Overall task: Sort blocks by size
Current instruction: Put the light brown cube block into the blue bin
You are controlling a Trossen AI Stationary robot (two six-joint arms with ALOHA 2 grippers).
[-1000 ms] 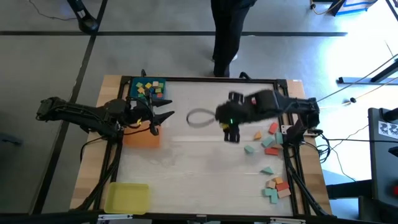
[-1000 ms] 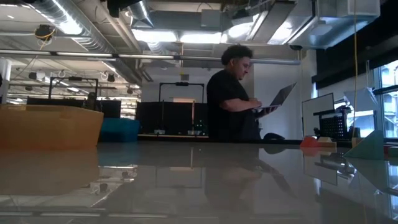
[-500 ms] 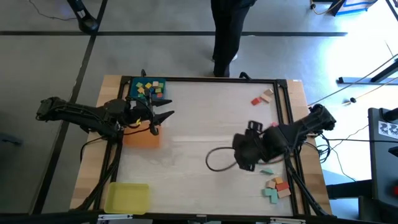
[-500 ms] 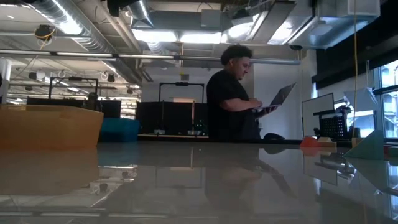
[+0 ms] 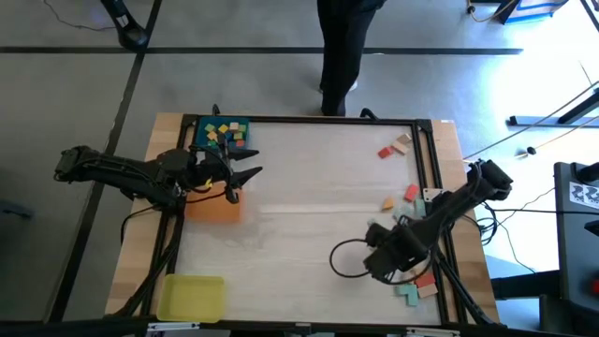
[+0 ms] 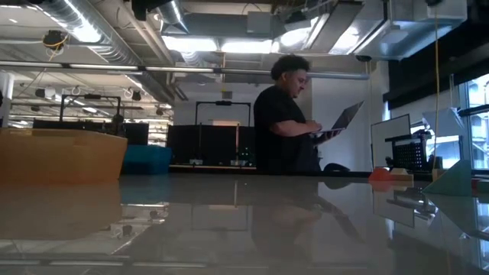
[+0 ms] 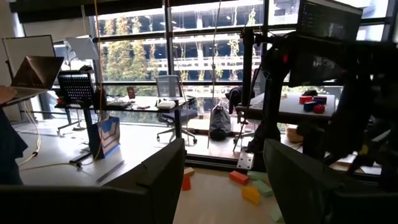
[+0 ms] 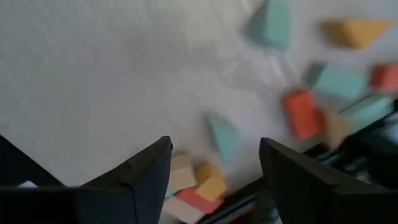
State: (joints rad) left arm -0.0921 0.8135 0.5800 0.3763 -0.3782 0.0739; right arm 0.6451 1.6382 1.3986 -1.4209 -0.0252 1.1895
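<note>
Pale table point(image 5: 299, 187), blocks point(image 5: 416, 281) clustered along its right edge.
Right gripper point(image 8: 214, 163) hangs spread and empty above them; left gripper point(image 5: 251, 174), fingers apart, waits over the orange tray point(image 5: 213, 208).

Landmark: the middle tray point(image 5: 213, 208), at the worktop point(image 5: 299, 178) left edge.

- Far-side tray point(image 5: 223, 133): just behind the landmark, several blocks point(image 5: 225, 134) in it.
- Near-side tray point(image 5: 192, 298): well in front, at the near-left corner.
- Left end effector point(image 5: 245, 178): over the landmark's far-right corner.
- Right end effector point(image 5: 379, 264): well right, over loose blocks point(image 5: 414, 284) at the right edge.
- Two more blocks point(image 5: 393, 148): far-right corner.
</note>
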